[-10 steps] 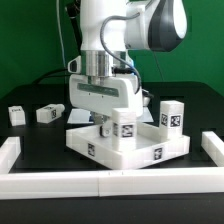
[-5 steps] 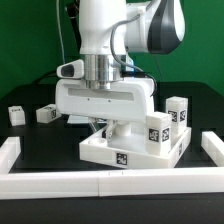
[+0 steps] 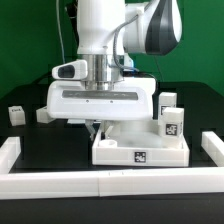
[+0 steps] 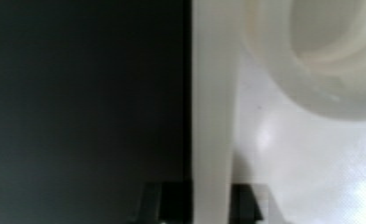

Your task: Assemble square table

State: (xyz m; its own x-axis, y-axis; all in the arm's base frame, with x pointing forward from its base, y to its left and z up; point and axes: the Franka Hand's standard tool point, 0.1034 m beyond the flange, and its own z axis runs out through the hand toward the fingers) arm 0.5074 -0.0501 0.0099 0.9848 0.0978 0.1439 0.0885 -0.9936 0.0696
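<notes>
The white square table top point(image 3: 140, 150) lies flat on the black table, its tagged front wall facing the front. My gripper point(image 3: 97, 127) reaches down at its left rear under the wide hand and is shut on the raised rim. In the wrist view the rim point(image 4: 212, 100) runs between my two dark fingertips point(image 4: 167, 203), with my gripper point(image 4: 210, 205) closed on it. One tagged white leg point(image 3: 172, 122) stands upright at the top's right end, and another leg point(image 3: 168, 100) stands just behind it. Two more legs, one point(image 3: 16, 114) and another point(image 3: 41, 113), lie at the exterior view's left.
Long white border bars run along the front point(image 3: 100, 181), at the exterior view's left point(image 3: 8, 150) and at its right point(image 3: 212, 146). The table top sits close to the front bar. A green wall stands behind.
The hand has turned, and the table top has swung with it from a corner-on pose to square with the front bar. The leg on the top moved toward the exterior view's right.
</notes>
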